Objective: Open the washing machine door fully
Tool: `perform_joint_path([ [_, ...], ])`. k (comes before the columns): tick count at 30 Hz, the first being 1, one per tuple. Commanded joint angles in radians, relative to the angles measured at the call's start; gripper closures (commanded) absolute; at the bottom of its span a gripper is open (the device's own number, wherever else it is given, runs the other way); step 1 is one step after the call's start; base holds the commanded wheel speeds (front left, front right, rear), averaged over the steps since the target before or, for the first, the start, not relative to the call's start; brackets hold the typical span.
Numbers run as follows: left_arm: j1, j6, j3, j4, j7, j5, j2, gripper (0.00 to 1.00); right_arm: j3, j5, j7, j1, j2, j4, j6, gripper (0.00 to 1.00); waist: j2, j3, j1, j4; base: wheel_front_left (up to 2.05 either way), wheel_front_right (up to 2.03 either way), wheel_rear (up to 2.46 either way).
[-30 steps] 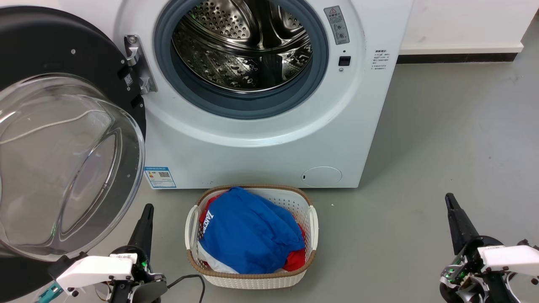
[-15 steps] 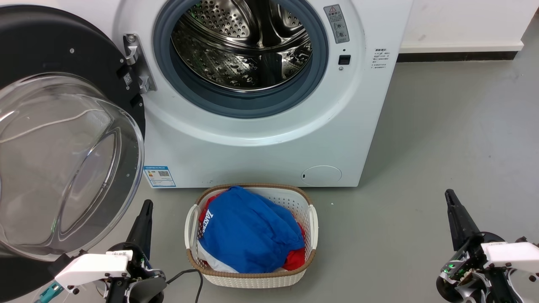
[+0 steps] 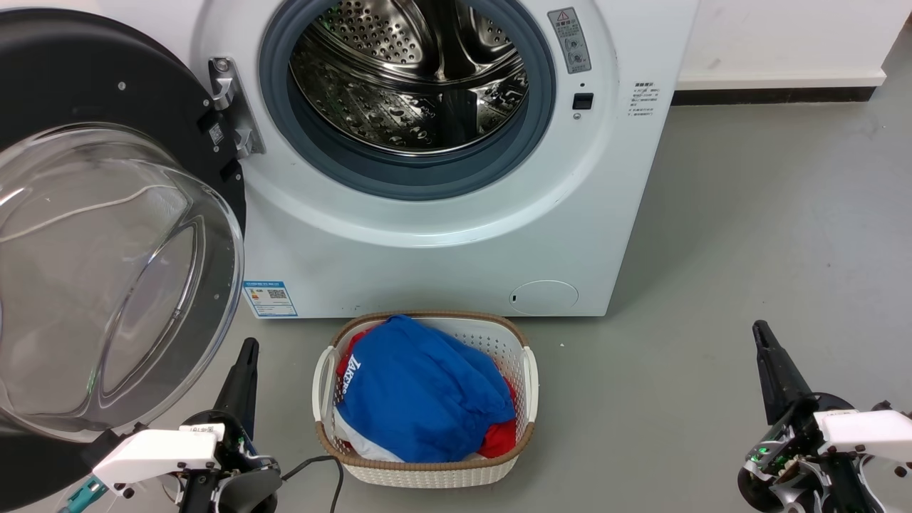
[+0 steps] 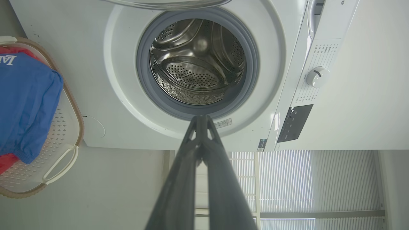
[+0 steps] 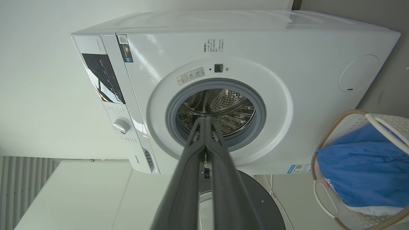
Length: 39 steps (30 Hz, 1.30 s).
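Observation:
The white washing machine (image 3: 456, 235) fills the upper middle of the head view, its steel drum (image 3: 410, 78) exposed. The washing machine door (image 3: 107, 92), black with a bulging glass bowl (image 3: 107, 278), is swung wide to the left on its hinge (image 3: 228, 107). My left gripper (image 3: 248, 350) sits low at the lower left, just right of the glass bowl, shut and holding nothing. My right gripper (image 3: 761, 329) hangs shut over bare floor at the lower right. In the wrist views the left gripper (image 4: 201, 117) and the right gripper (image 5: 204, 118) both point at the drum, fingers together.
A white laundry basket (image 3: 527, 377) with blue and red clothes (image 3: 420, 392) stands on the floor before the machine, between my grippers. A black cable (image 3: 320, 474) trails by the left arm. Grey floor (image 3: 769, 235) stretches to the right, with a wall behind.
The picture has not shifted between one second ago and now, and both arms sit still. Door, machine and basket are unchanged.

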Motion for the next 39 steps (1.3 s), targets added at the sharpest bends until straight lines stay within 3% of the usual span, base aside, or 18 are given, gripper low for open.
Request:
perform_joint_path([
  [1,-0.007,-0.001,0.003,0.001,0.003,-0.001,-0.002,1.00,-0.002,-0.005,0.004,-0.010,0.002,0.002,0.000,1.00,0.0000,0.000,0.0000,0.000,0.00,0.00,0.00],
  [39,-0.007,-0.001,0.003,0.000,0.002,-0.001,-0.002,1.00,-0.012,-0.013,0.011,-0.011,0.009,0.002,0.000,1.00,0.0000,0.000,0.0000,0.000,0.00,0.00,0.00],
])
